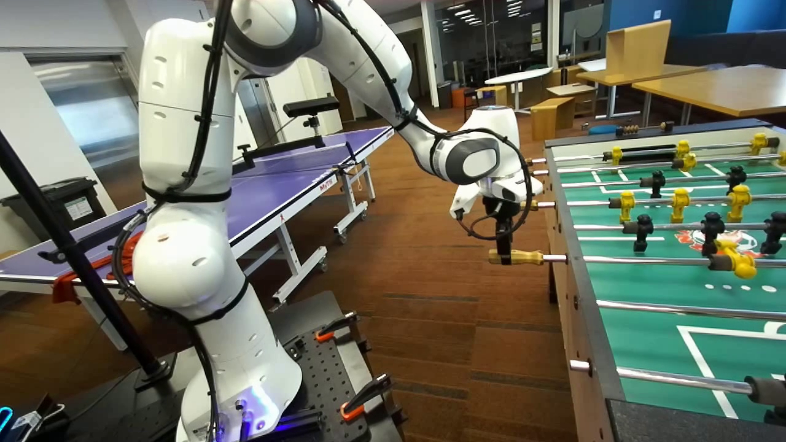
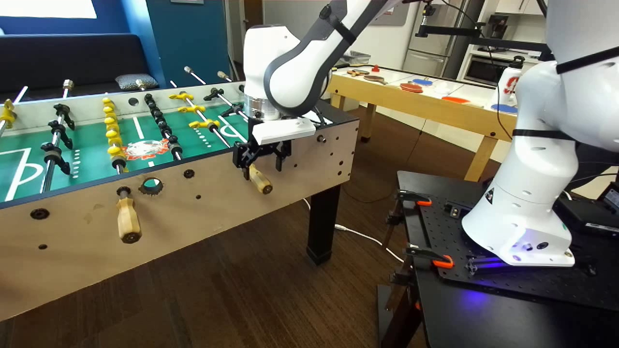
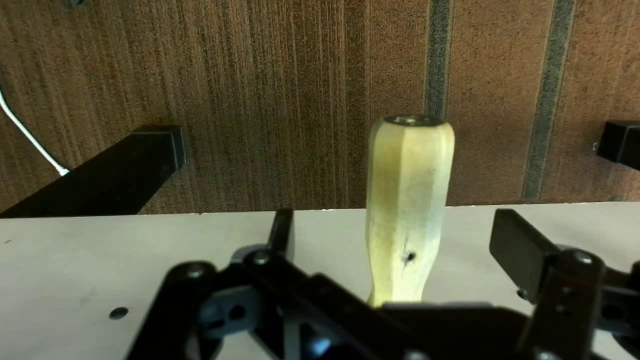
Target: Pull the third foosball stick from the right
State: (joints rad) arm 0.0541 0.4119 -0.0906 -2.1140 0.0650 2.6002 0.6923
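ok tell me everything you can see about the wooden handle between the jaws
The handle is pale, yellowish and wooden-looking, faceted lengthwise, narrowing towards the foosball table, with a dark outer end and a small dark spot near its neck. It sits, roughly level, on a silver rod sticking out of the table's side. The jaws stand open either side, with a gap to each in the wrist view; its inner end is hidden there.

Shone blue-violet on the white rounded robot base [image 1: 245, 393] in both exterior views, glinted along polished silver metal rods [image 1: 688, 309]. Burned out a flat white rectangle [image 2: 46, 8]. Was out of focus on the black metal gripper [image 3: 394, 235] in the wrist view.
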